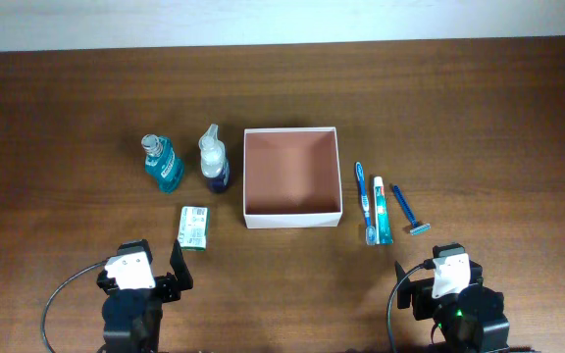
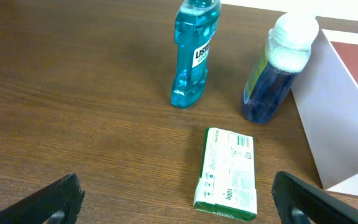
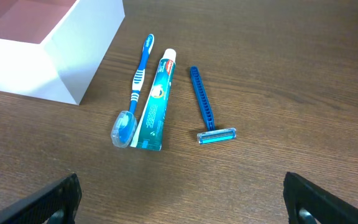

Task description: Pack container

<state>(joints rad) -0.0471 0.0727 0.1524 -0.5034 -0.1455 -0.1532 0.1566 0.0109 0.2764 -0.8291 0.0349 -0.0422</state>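
The container [image 1: 292, 218], a square white box with a reddish-brown inside, stands empty at the table's middle; its wall shows in the left wrist view [image 2: 334, 124] and the right wrist view [image 3: 73, 56]. Left of it stand a blue mouthwash bottle [image 1: 162, 163] [image 2: 193, 53] and a dark blue spray bottle [image 1: 213, 161] [image 2: 275, 74]. A green-and-white packet [image 1: 194, 227] [image 2: 227, 173] lies in front of them. Right of the container lie a toothbrush [image 1: 364, 201] [image 3: 134, 93], a toothpaste tube [image 1: 382, 211] [image 3: 155, 102] and a blue razor [image 1: 409, 211] [image 3: 205, 109]. My left gripper [image 2: 179, 202] and right gripper [image 3: 182, 202] are open and empty near the front edge.
The wooden table [image 1: 67, 118] runs wide on both sides. A white wall strip [image 1: 282, 20] lies behind its far edge. Cables trail from both grippers at the front.
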